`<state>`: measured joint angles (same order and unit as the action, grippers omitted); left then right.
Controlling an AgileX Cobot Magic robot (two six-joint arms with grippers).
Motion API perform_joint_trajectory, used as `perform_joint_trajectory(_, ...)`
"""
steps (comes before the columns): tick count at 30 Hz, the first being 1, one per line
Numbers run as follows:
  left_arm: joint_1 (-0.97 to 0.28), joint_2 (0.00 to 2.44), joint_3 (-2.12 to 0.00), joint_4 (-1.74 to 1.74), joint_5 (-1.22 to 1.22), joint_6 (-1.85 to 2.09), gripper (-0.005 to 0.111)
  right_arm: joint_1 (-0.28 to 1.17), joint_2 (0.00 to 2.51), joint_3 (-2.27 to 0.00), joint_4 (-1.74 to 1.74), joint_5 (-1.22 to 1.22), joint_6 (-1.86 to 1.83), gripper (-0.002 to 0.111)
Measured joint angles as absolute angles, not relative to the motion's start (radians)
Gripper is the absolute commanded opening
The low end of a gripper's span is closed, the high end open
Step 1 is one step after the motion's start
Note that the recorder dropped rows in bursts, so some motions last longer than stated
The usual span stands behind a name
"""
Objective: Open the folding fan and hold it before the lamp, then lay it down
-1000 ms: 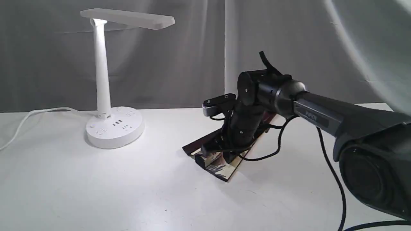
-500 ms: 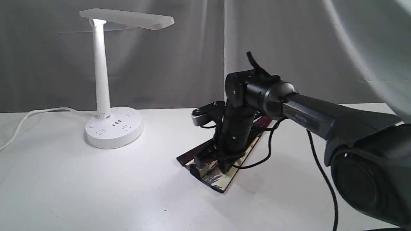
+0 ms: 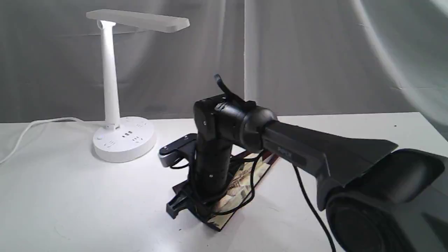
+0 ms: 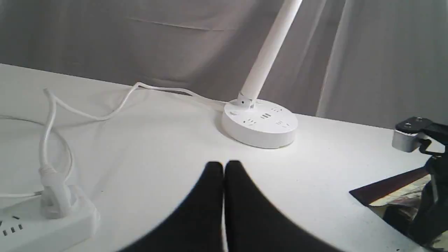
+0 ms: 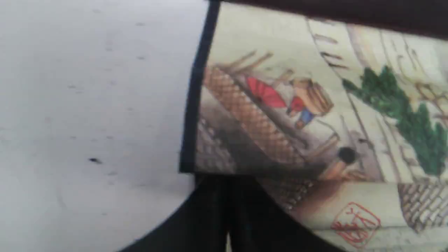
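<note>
The fan (image 3: 241, 179) lies partly spread on the table (image 3: 70, 196), near the lamp (image 3: 111, 77). We see the right gripper (image 5: 226, 185) with its fingers pressed together at the fan's black edge. We cannot tell whether they pinch it. The left gripper (image 4: 224, 165) is closed on nothing.

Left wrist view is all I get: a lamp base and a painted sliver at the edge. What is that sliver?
Observer: A fan: its leaf shows a bridge and a red umbrella.
Operator: What is the black thing over it?
Observer: The right arm, its tool at a corner of the leaf.
Operator: And the lamp's top?
Observer: The lamp ends in a flat bar head.
</note>
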<state>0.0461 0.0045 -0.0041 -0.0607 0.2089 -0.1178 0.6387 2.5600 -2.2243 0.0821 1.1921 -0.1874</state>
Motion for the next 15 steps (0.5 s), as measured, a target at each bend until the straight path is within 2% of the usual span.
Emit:
perform_joint_trajectory(7,0.046,0.004,-0.004,-0.061,0.209,-0.118,0.000,0.719,2.532,-2.205,0.117,1.212,-0.192,0.000)
perform_joint_trajectory(15,0.046,0.004,-0.004,-0.061,0.209,-0.118,0.000,0.708,2.368,-2.202,0.155,1.218,-0.229,0.000)
